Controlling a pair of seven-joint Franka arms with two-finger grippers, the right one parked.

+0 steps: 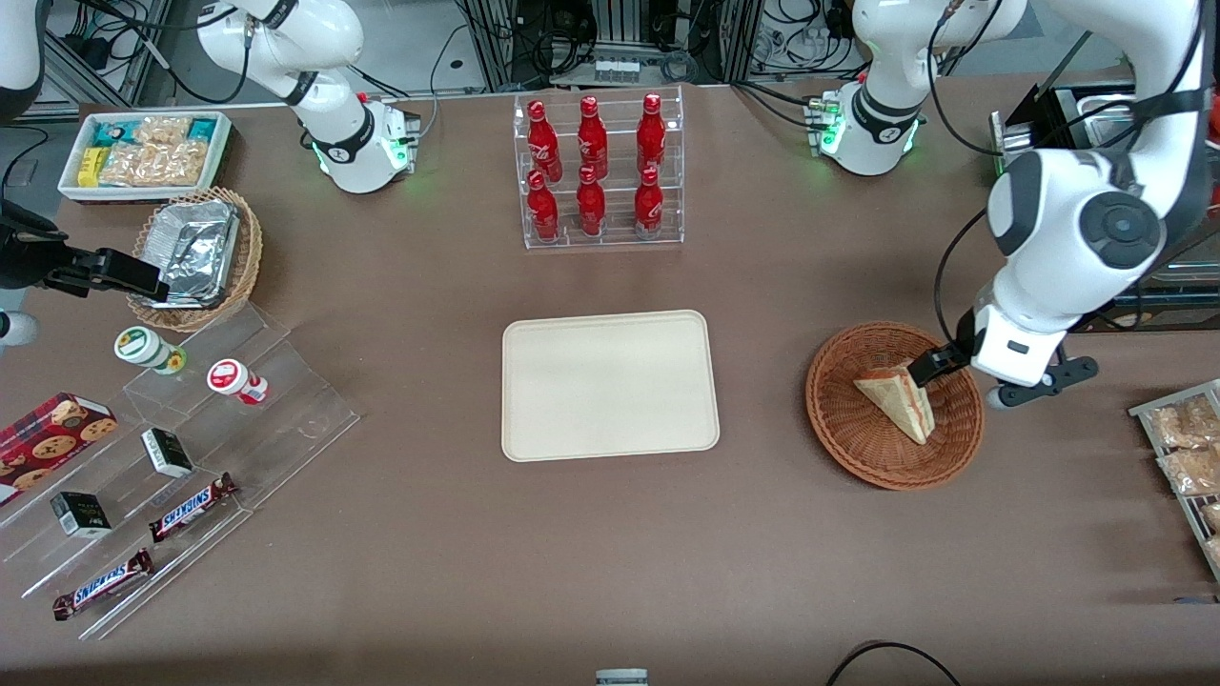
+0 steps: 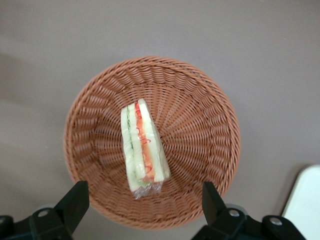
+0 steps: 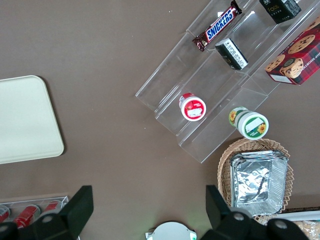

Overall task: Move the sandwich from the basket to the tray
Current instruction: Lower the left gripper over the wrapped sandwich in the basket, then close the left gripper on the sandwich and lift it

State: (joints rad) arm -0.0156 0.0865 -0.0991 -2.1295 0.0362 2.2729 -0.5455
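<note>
Bright, even overhead light, soft shadows, sharp focus; foil glints slightly.

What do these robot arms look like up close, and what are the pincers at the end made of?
The arm is glossy white with rounded, bulky segments and dark grey round caps at the joints. Black cables run along it, and its base glows green. The gripper, over the basket, is black, with two flat, wedge-shaped fingers standing wide open.
</note>
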